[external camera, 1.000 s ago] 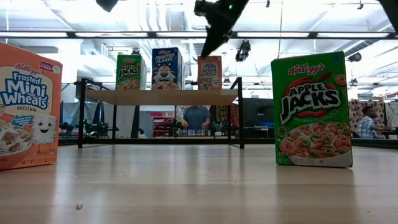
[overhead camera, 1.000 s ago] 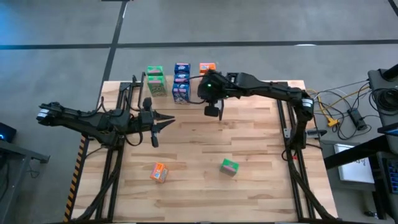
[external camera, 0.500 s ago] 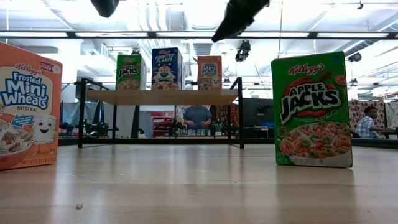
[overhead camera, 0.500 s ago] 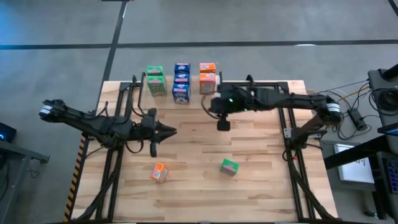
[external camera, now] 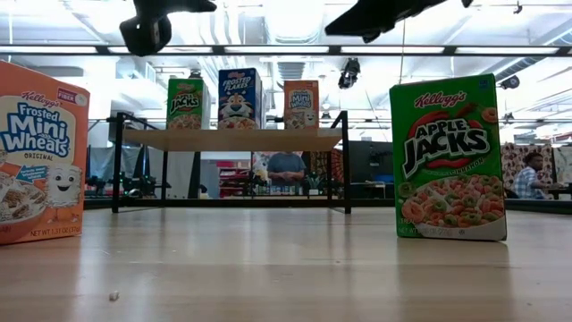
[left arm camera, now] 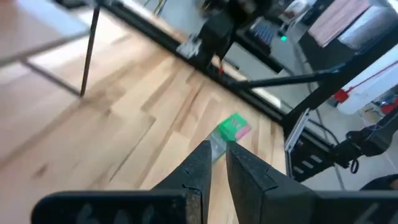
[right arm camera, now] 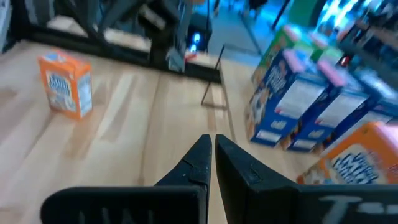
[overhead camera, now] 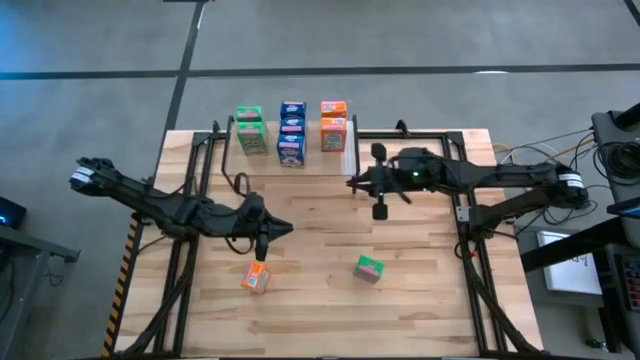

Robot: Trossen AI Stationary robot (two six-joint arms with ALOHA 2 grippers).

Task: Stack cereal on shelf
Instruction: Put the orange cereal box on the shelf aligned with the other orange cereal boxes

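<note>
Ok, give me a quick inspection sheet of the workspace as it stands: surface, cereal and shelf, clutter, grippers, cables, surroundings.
Surface: wooden tabletop, bare in the middle.
Job's things: shelf at the far edge carries rows of green, blue and orange boxes; one orange Mini-Wheats box and one green Apple Jacks box stand on the tabletop near the front.
Clutter: nothing seen.
Grippers: left gripper shut and empty, above the table by the orange box; right gripper shut and empty, just in front of the shelf.
Cables: loose wires off the table's right side.
Surroundings: a seated person in the room behind.
</note>
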